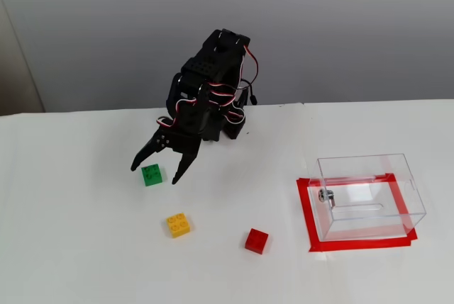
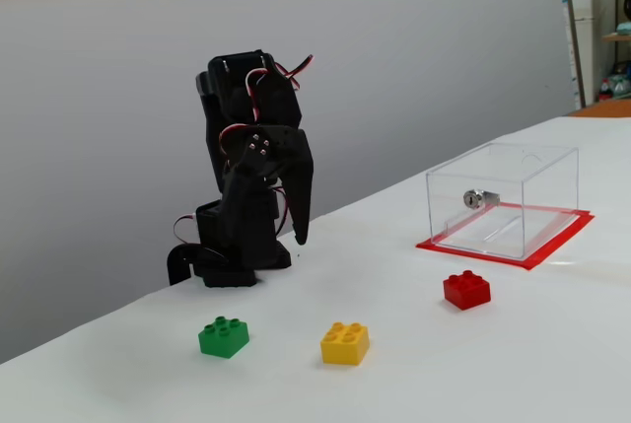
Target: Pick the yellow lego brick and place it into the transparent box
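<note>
In a fixed view from above, the gripper (image 1: 154, 171) is hanging with jaws spread wide, framing the green brick (image 1: 151, 174), not the yellow brick (image 1: 178, 224) lying nearer the camera. This looks like the approach step; next it needs to shift over the yellow one and descend. The box (image 1: 369, 196) is sitting empty on red tape (image 1: 306, 212).

In a fixed view from the side, the gripper (image 2: 296, 231) is hovering above the table, behind the yellow brick (image 2: 345, 342); the box (image 2: 503, 198) is holding no brick.

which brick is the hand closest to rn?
The green brick: the open hand hangs straddling it in a fixed view. The yellow brick and red brick lie farther off.
</note>
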`<state>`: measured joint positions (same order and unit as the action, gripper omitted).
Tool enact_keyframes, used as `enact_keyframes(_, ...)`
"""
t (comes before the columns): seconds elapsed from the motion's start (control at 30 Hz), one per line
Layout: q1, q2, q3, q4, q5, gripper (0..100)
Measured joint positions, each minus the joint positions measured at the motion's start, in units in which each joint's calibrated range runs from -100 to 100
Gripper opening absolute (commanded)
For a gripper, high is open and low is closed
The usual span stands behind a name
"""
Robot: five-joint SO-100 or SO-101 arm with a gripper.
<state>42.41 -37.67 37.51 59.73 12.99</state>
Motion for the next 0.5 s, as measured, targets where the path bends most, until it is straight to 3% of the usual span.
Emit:
enact_keyframes(0.27, -3.85, 12.60, -5.91, -0.09, 7.77, 36)
enact_keyframes(0.5, -8.12, 15.81, -5.91, -3.60, 9.53, 36)
